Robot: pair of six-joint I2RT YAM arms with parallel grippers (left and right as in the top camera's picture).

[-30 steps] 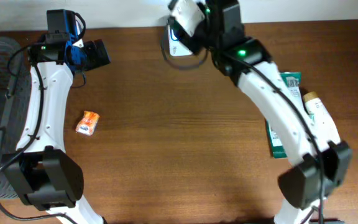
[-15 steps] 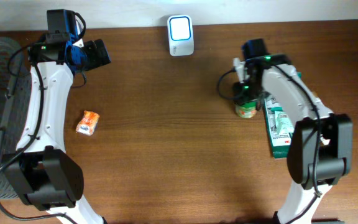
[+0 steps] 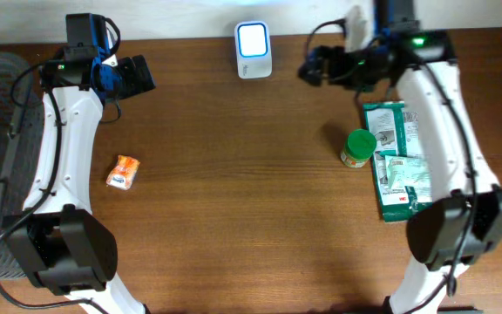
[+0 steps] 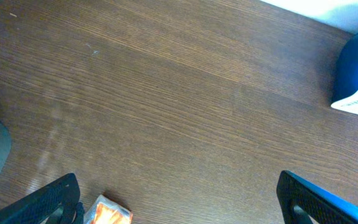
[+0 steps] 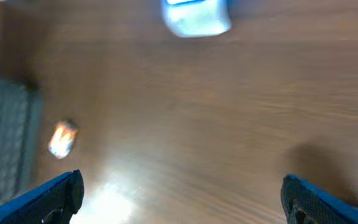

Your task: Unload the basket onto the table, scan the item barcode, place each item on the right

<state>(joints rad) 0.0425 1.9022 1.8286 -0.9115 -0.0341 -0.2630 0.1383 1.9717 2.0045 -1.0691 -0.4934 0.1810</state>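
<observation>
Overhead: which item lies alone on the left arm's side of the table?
The small orange packet. The green-lidded jar and the green carton both sit beside each other on the right arm's side.

I see a table (image 3: 234, 218) of brown, fine-grained wood with a dull sheen, a scanner (image 3: 253, 51) of smooth white plastic, and an orange packet (image 3: 123, 172) in shiny wrapping.

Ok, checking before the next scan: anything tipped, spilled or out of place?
Nothing stands out. The green-lidded jar appears upright beside the green packets; the orange packet lies slightly askew on its own. No spill shows.
</observation>
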